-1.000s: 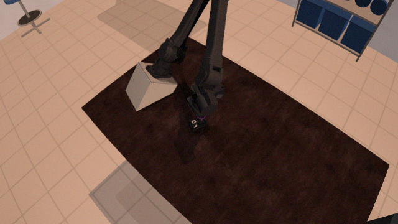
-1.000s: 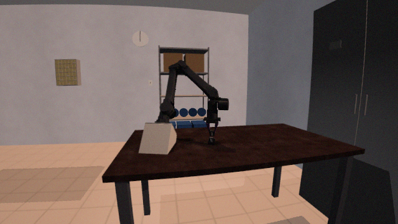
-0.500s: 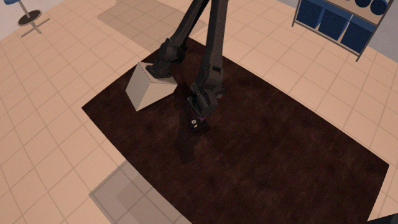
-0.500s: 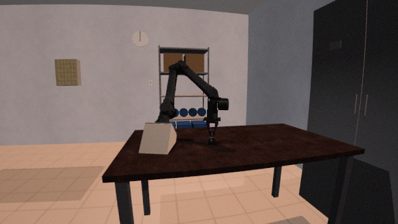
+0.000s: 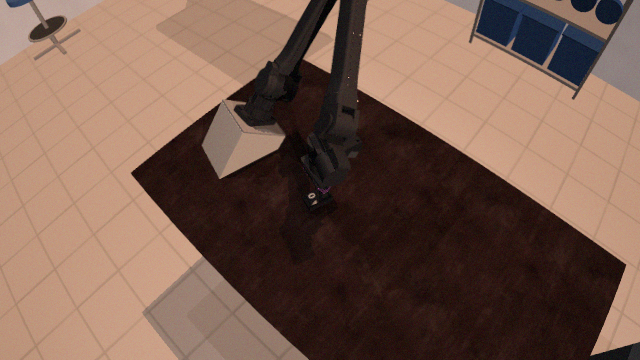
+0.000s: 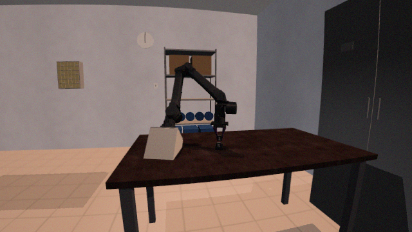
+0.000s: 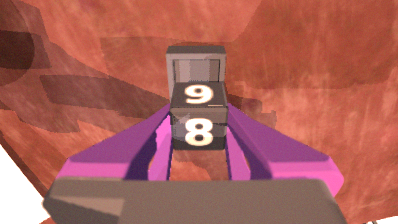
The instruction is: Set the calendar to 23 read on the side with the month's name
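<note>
There is one robot arm (image 5: 345,65) (image 6: 206,82) on one pale wedge-shaped base (image 5: 252,150) (image 6: 161,145), with one gripper (image 5: 324,191) (image 6: 219,136) (image 7: 198,111) and two purple fingers. Two cubes show: one raised cube (image 6: 219,138) (image 7: 199,120) with two digits visible in the wrist view, and one lower cube (image 5: 312,196) at the tray. There is one tray (image 7: 170,65) and one table (image 5: 425,225) (image 6: 257,151) (image 7: 310,50), with four legs (image 6: 128,206). Beyond are one clock (image 6: 145,40), one gridded wall panel (image 6: 68,75), one small wall plate (image 6: 156,86), one stool (image 5: 47,28), one shelf unit (image 5: 600,55) (image 6: 165,84), two brown boxes (image 6: 201,65), three blue bins (image 5: 575,57) (image 6: 190,129), four round blue items (image 5: 608,11) (image 6: 199,116), and one dark cabinet (image 6: 347,74) with two handles (image 6: 368,107).
</note>
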`<state>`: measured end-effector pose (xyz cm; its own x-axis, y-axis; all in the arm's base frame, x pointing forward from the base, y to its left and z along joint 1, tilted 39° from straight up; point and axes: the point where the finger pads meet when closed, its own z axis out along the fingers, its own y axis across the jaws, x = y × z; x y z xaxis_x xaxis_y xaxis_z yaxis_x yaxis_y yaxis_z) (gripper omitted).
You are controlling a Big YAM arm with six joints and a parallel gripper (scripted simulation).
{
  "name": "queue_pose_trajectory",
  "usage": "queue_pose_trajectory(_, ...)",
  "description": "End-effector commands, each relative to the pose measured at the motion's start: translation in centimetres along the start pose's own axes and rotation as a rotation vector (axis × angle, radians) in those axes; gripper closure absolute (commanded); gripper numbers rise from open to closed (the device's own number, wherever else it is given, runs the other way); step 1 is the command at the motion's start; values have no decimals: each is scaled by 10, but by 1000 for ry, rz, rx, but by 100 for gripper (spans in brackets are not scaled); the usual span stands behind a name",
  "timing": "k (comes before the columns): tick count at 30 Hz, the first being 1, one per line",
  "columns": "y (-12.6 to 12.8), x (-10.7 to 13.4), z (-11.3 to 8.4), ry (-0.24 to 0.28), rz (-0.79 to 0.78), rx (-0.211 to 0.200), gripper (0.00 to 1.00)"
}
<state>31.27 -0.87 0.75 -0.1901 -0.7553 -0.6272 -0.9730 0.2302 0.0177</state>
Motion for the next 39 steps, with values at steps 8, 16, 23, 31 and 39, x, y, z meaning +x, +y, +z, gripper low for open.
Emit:
queue_pose_trajectory(8, -1, 0, 0, -5, 12, 3, 74)
queue_pose_trajectory(16, -4, -5, -5, -2, -5, 21, 74)
queue_pose_trajectory(23, -5, -6, -6, -1, -8, 23, 74)
queue_pose_trajectory(31, -5, -6, -6, -1, -8, 23, 74)
queue_pose_trajectory(39, -5, -6, -6, -1, -8, 23, 74)
